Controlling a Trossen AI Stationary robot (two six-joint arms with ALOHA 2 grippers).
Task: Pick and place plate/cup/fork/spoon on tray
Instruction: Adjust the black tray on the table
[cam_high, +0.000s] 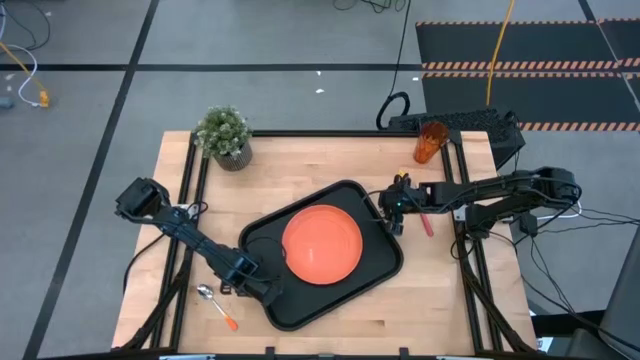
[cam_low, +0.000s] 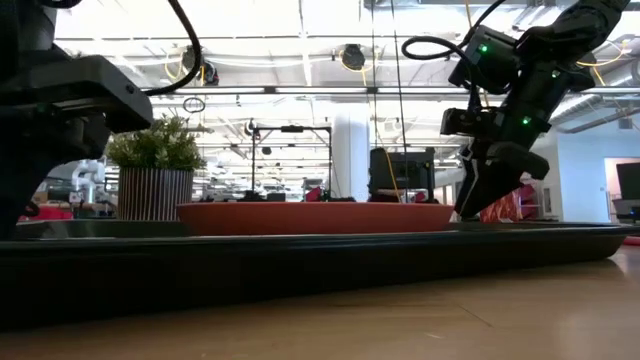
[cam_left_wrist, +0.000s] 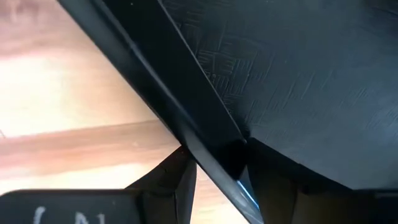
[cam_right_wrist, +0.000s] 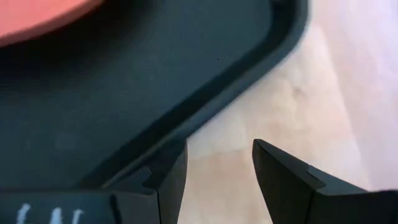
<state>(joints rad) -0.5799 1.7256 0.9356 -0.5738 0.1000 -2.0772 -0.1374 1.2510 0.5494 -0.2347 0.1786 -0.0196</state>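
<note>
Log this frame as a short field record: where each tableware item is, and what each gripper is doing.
plate: on the tray
cup: table's far right corner, off tray
fork: on table, right of tray
spoon: on table, left of tray
left gripper: clamped on tray's left rim
right gripper: open, at tray's right rim, holding nothing

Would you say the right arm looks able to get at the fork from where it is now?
Probably yes: the right end effector hangs open over the tray's edge, and the fork lies uncovered on the table just beside it.
</note>
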